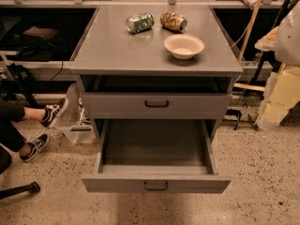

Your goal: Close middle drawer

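We've got the middle drawer (154,149) pulled far out toward 6 o'clock, its front well clear of the table (112,50) edge. The top drawer (122,105) sits just above it at 12 o'clock, shut. The gripper is in shot at the right edge, wide open.
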You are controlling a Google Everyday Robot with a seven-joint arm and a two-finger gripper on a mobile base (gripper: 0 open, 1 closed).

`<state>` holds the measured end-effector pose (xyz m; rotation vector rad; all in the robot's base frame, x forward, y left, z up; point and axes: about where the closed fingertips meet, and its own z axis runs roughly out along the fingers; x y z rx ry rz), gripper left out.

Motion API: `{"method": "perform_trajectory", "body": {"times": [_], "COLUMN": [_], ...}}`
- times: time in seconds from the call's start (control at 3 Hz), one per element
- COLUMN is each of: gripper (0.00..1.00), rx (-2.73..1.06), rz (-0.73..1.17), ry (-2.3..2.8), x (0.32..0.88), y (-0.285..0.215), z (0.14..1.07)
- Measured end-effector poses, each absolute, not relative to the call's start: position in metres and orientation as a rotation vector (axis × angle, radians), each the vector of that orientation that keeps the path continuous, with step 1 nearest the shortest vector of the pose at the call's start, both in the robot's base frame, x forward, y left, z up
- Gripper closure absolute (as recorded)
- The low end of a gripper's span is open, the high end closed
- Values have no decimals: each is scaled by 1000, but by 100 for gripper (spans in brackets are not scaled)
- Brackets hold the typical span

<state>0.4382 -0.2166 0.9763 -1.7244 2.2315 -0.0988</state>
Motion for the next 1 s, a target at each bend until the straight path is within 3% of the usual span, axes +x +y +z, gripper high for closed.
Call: {"method": "perform_trajectory", "body": {"times": [0.67,1.0], "gripper": [0,0], "rx": [-1710,-1709], "rz": [-81,37], "ry": [2250,2301], "x": [434,422], "y": [-216,-216], "z": [960,911]}}
